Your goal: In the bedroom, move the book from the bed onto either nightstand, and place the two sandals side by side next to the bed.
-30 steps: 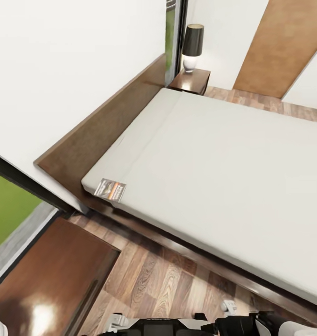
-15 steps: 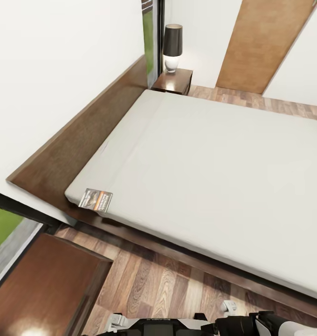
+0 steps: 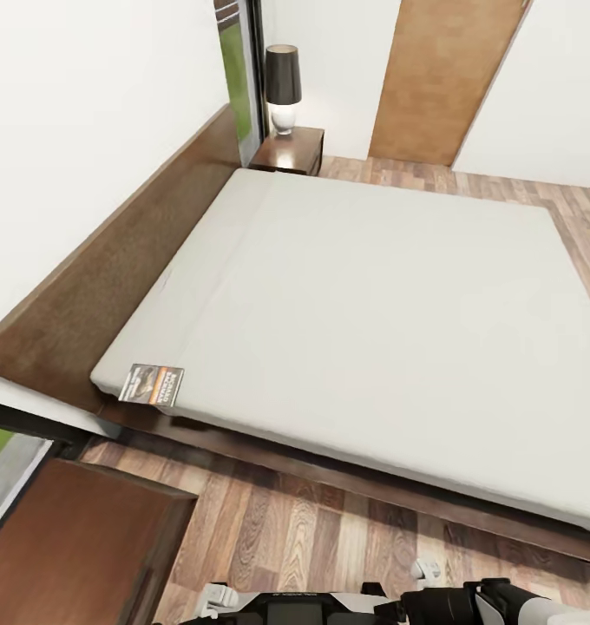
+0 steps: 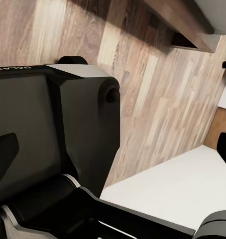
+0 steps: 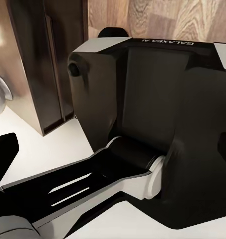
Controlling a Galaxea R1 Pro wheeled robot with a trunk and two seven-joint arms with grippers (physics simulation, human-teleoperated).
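Note:
The bed (image 3: 390, 330), a white mattress on a dark-brown frame, spans the head view, with its headboard (image 3: 113, 269) along the left wall. The book (image 3: 152, 384) lies flat on the mattress's near-left corner, orange band showing. One nightstand (image 3: 288, 153) stands at the bed's far corner with a lamp (image 3: 283, 85) on it. Another nightstand (image 3: 78, 538) is at lower left, near the book. The sandals are out of view. My left gripper (image 4: 113, 149) and right gripper (image 5: 113, 149) are tucked against my own body, fingers spread wide and holding nothing.
Wood-plank floor (image 3: 312, 538) runs between me and the bed's near side rail. A brown door (image 3: 442, 78) stands in the far wall. A dark-framed window (image 3: 236, 78) is beside the far nightstand. My folded arms (image 3: 451, 603) sit at the frame's lower edge.
The whole picture has slid left as the camera turned right, so more of the bed's right side and the far floor shows. The book and furniture have not moved.

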